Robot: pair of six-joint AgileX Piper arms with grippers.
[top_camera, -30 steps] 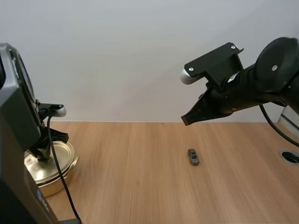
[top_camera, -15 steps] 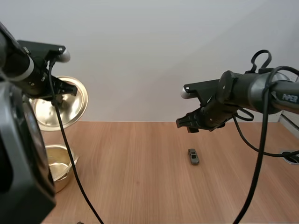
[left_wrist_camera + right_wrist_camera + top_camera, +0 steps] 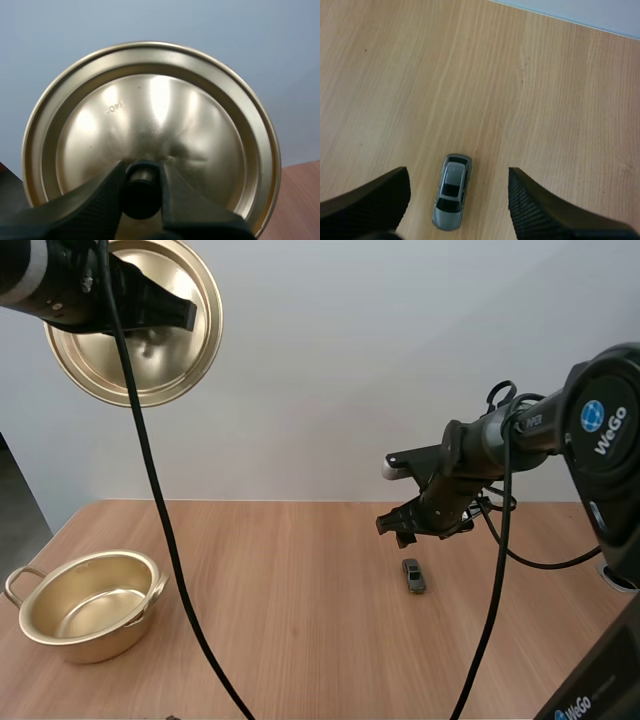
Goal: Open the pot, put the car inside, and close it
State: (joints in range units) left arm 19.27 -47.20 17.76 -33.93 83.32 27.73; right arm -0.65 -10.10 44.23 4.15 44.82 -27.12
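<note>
As it hung high over the desk's left end, the lid [image 3: 130, 365]: stood on edge, knobbed face toward the high camera, well apart from the pot.
Left jaws: closed on the lid's dark knob [image 3: 142, 192], one black finger [image 3: 95, 205] pressed to each side of it.
Pot [image 3: 90, 640]: sat gold and uncovered on the desk [image 3: 290, 630] near its left front edge, upright, with its bare inside showing.
Car [image 3: 414, 576]: a small grey toy that lay flat on the desk right of centre, well apart from the pot and touching nothing else.
Right jaws: spread wide and gripping nothing; they hovered just above and behind the car, and the wrist view showed the car [image 3: 452, 191] between the two ribbed fingers [image 3: 540, 210], touching neither.
</note>
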